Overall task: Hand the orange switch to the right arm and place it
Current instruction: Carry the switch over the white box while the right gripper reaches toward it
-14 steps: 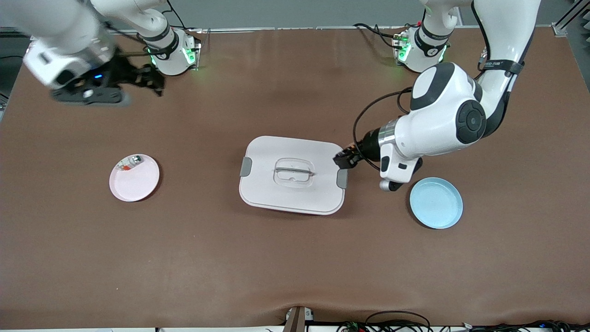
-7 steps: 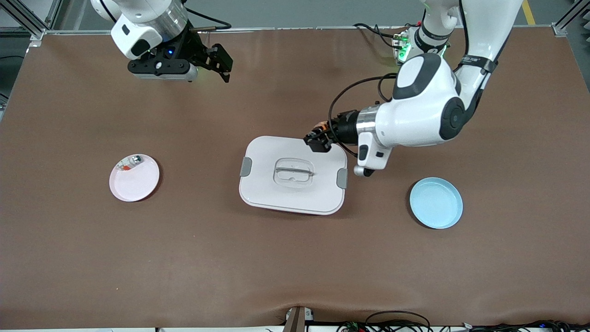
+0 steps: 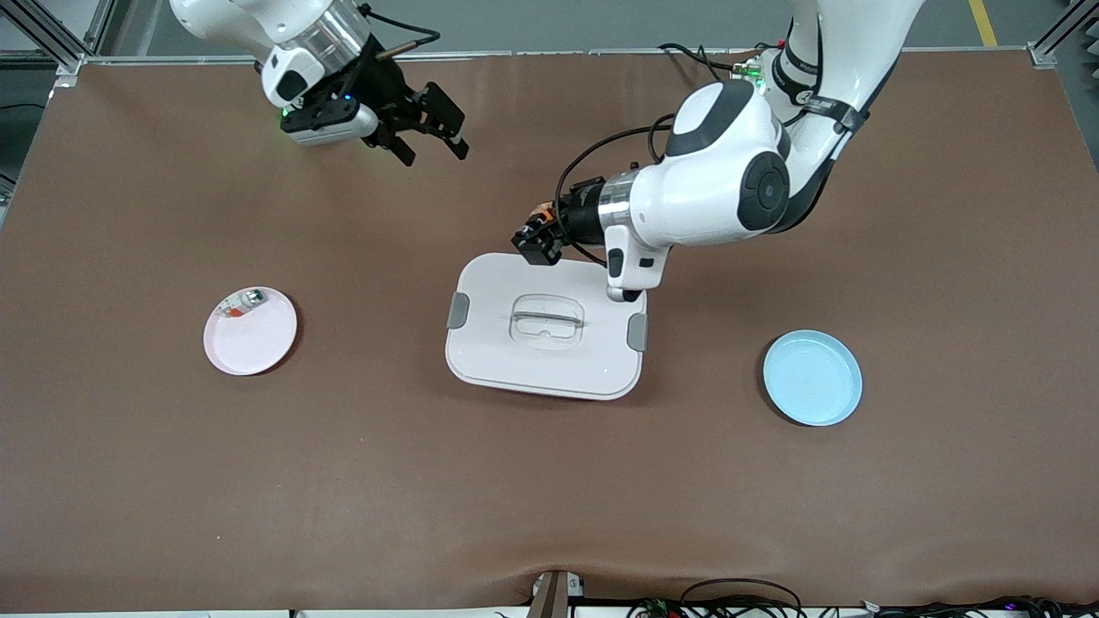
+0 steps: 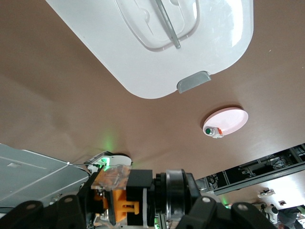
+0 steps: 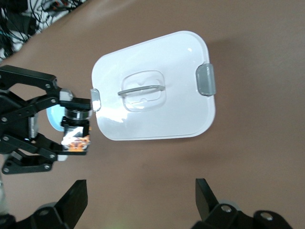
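1. Pink plate (image 3: 250, 331) with a pale silvery piece (image 3: 245, 299) sat well apart from both pincers, toward the right arm's end; risked being mistaken for the target.
2. Right gripper (image 3: 427, 129) hung wide open and empty, well short of the switch; risked closing on air.
3. Left gripper (image 3: 537, 245) stayed clamped on the orange switch (image 3: 541, 210) above the white lidded box (image 3: 544, 327); risked dropping it if released early.
4. Blue plate (image 3: 812, 378) lay apart from both pincers.
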`<state>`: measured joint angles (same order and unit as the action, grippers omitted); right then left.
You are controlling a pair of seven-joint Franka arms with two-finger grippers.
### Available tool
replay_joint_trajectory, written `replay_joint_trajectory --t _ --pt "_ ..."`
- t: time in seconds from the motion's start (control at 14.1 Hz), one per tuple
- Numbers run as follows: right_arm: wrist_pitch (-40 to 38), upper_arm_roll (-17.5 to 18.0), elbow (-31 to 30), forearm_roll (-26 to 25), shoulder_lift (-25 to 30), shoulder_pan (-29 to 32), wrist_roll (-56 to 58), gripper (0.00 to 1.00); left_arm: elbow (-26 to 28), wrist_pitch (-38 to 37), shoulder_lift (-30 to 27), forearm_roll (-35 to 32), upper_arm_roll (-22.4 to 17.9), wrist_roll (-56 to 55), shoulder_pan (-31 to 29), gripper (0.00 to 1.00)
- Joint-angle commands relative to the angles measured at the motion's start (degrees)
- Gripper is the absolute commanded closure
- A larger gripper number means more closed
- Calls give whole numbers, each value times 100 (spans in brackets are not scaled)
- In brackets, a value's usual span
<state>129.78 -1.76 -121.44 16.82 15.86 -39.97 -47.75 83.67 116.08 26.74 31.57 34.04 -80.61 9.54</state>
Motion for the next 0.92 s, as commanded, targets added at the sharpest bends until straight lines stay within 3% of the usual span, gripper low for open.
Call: replay_joint_trajectory --t 0.0,0.57,0.85 --pt "817 -26 -432 103 154 -344 -699 0 -149 91 95 121 -2 -140 91 100" --pt "1594 -35 -284 972 -566 -397 -964 0 -141 319 174 376 -11 -148 241 100" --pt "1664 -44 24 999 -926 -371 -973 0 -141 319 174 350 -11 -148 241 100"
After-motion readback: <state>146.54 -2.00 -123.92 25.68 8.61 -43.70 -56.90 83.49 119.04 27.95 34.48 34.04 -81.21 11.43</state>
